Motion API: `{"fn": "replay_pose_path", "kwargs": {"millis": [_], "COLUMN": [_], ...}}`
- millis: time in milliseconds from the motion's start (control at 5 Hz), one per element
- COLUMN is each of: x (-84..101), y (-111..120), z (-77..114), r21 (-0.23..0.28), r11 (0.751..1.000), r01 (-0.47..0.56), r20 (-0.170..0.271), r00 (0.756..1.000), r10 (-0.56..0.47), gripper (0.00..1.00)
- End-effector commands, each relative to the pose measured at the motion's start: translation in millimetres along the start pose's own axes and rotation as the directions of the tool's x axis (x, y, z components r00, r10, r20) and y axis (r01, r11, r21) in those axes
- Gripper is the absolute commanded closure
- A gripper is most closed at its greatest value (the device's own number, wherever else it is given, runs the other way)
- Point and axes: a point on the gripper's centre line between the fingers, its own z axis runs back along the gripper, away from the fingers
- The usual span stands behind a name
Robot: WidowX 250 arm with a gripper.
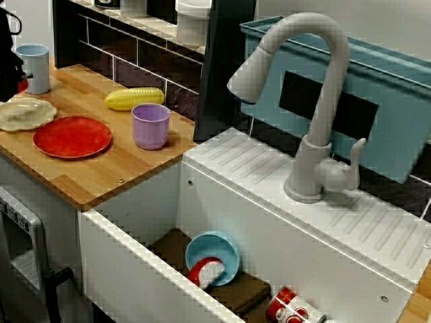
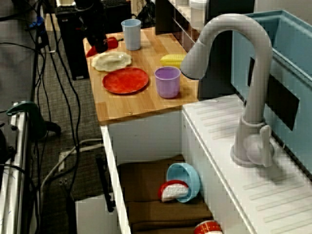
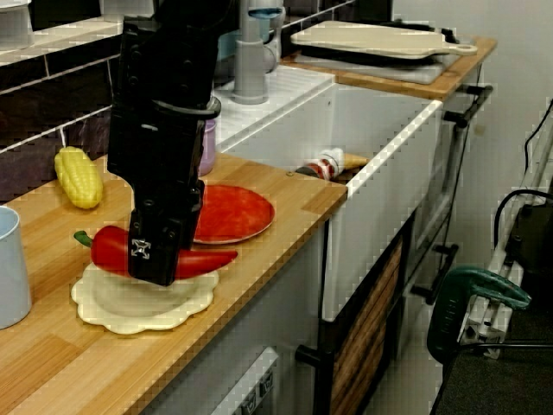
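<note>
In the view from the counter's end, my black gripper [image 3: 161, 268] hangs over a cream scalloped plate [image 3: 138, 313] and is shut on a red pepper [image 3: 108, 249]. The pepper lies crosswise just above the plate, its green stem to the left and its tip to the right; its middle is hidden behind the front finger [image 3: 164, 242]. In the view along the counter, the gripper [image 2: 97, 43] holds the pepper [image 2: 111, 43] at the far end of the wooden counter. A red plate [image 3: 238, 214] lies right beside the cream plate.
A purple cup [image 1: 150, 126], a corn cob [image 1: 135, 98] and a light blue cup [image 1: 34, 67] stand on the counter [image 1: 101, 175]. The sink [image 1: 135, 269] holds a blue bowl [image 1: 214, 252] and red cans [image 1: 286, 308]. A grey faucet [image 1: 316, 101] and a blue rack [image 1: 390, 87] lie beyond.
</note>
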Motion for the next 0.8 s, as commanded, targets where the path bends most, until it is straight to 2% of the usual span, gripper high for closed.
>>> {"fn": "replay_pose_path", "kwargs": {"millis": [0, 200, 600], "x": [6.3, 7.3, 15.1], "y": [1.9, 1.9, 2.0], "z": [-3.2, 0.9, 0.0], "r21": [0.023, 0.017, 0.003], "r11": [1.0, 1.0, 1.0], "r01": [-0.001, -0.008, -0.023], "r20": [0.019, 0.017, -0.037], "r00": [1.0, 1.0, 0.999], "r10": [0.001, 0.008, 0.023], "gripper": [1.0, 0.0, 0.0]}}
